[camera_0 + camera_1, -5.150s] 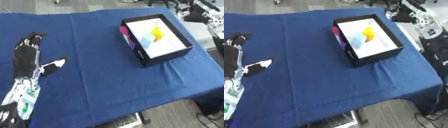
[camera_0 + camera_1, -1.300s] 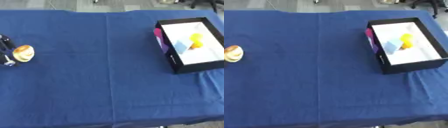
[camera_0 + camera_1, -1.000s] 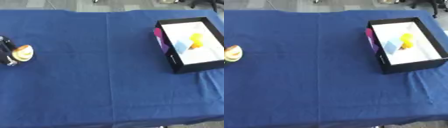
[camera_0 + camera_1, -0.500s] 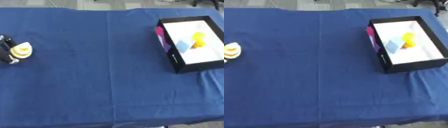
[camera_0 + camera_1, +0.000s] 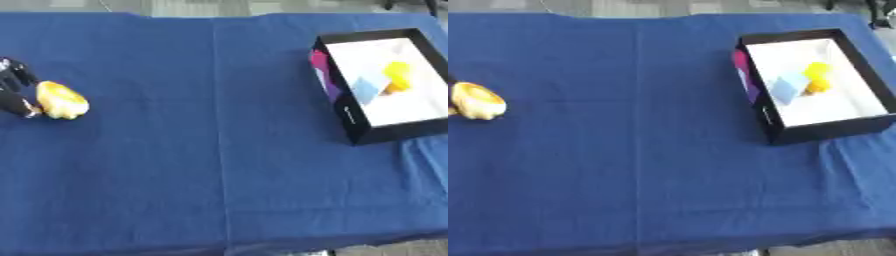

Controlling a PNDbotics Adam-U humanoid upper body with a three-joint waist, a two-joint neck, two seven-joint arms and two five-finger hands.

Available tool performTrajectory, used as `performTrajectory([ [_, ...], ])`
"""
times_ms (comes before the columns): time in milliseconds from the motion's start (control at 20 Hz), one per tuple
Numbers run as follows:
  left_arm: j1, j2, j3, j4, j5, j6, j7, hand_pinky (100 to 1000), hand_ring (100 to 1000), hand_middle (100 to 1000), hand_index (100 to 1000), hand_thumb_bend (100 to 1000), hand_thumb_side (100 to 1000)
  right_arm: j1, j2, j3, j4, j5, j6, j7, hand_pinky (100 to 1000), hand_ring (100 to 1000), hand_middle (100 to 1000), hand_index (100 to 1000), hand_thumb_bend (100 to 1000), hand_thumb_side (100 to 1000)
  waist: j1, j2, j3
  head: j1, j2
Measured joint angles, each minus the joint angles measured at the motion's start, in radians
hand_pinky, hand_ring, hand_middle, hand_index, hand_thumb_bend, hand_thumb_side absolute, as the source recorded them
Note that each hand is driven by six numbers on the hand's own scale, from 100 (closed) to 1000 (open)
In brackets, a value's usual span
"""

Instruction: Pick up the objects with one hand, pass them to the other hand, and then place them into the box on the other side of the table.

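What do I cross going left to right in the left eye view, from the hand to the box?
Left hand at the left edge → yellow object against its fingers → bare blue tablecloth → black box → light blue block inside it → yellow item inside it.

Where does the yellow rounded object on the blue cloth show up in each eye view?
Left eye view: the yellow object lies near the left edge at mid-height, beside the left hand.
Right eye view: it sits at the very left edge.
Shared landmark: the black box far to its right.
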Motion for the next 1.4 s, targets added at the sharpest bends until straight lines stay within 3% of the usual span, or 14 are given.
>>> performTrajectory([
  [300,-0.016,0.001,-0.005,-0.006,0.004,-0.033,-0.109,799,744,697,779,790,101,0.009,0.006,0.0,0.014,0.013,-0.002,0.002,831,1000,1000,1000,100,435,0.0,0.0,0.001,-0.004,-0.002],
  [600,-0.035,0.013,-0.012,-0.031,0.012,-0.022,-0.225,793,740,689,772,760,120,0.01,0.006,0.0,0.023,0.019,-0.004,0.004,831,1000,1000,1000,100,435,0.0,0.0,0.006,-0.006,-0.001],
  [950,-0.041,0.002,-0.013,-0.032,0.014,-0.008,-0.246,787,725,667,747,703,100,0.014,0.006,0.0,0.024,0.021,-0.004,0.007,831,1000,1000,1000,100,433,0.0,0.0,-0.003,-0.001,-0.001],
  [1250,-0.041,-0.021,-0.018,-0.014,0.024,-0.013,-0.242,764,673,597,691,507,100,0.014,0.006,0.0,0.029,0.031,-0.003,0.013,832,1000,1000,1000,100,430,0.0,0.0,-0.008,0.006,-0.001],
  [1400,-0.041,-0.026,-0.019,-0.009,0.033,-0.011,-0.243,740,640,556,643,311,100,0.013,0.006,0.001,0.03,0.035,-0.003,0.017,832,1000,1000,1000,100,428,0.0,0.0,-0.008,0.008,-0.001],
])
